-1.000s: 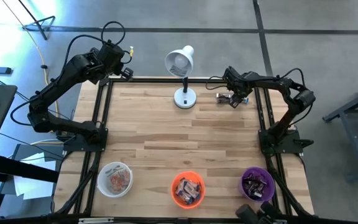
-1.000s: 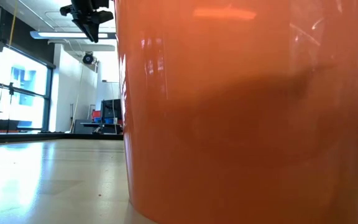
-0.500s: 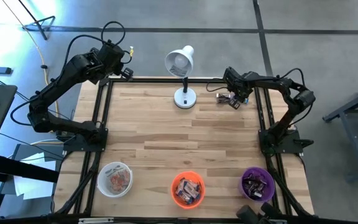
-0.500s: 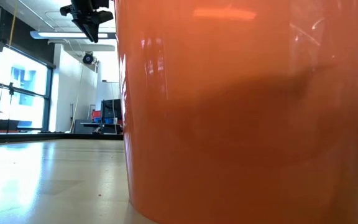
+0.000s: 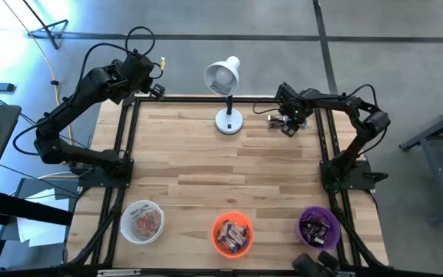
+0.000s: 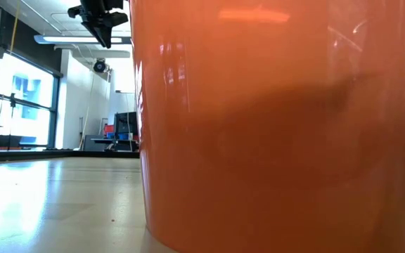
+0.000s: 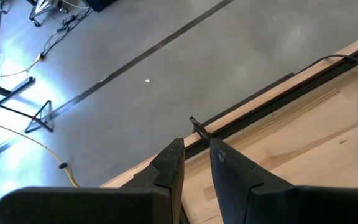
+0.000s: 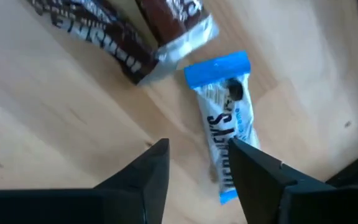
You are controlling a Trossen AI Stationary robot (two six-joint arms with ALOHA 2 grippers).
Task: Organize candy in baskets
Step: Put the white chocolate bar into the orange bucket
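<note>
Three baskets with candy in them stand along the near edge: white basket [image 5: 142, 221], orange basket [image 5: 233, 234], purple basket [image 5: 318, 228]. The orange basket [image 6: 280, 126] fills the low view. A few candies [image 5: 276, 119] lie flat on the table near the far right corner: a blue-and-white candy [image 8: 224, 118] and two brown candies [image 8: 98, 31]. My right gripper [image 5: 288, 125] [image 8: 197, 149] is open just above them, one finger over the blue candy's end. My left gripper [image 5: 154, 89] [image 7: 195, 144] waits over the far left corner with a narrow gap between its fingers. My right gripper comes at the blue-and-white candy from above, pointing down. One finger [image 8: 253, 165] covers the candy's end [image 8: 229, 171], and I cannot tell whether it touches. The candy lies flat on the table.
A white desk lamp [image 5: 225, 85] stands at the far edge, its base [image 5: 228, 121] left of the loose candies. The black frame rail [image 5: 323, 131] runs along the right edge beside my right gripper. Bare wood lies between the lamp and the baskets.
</note>
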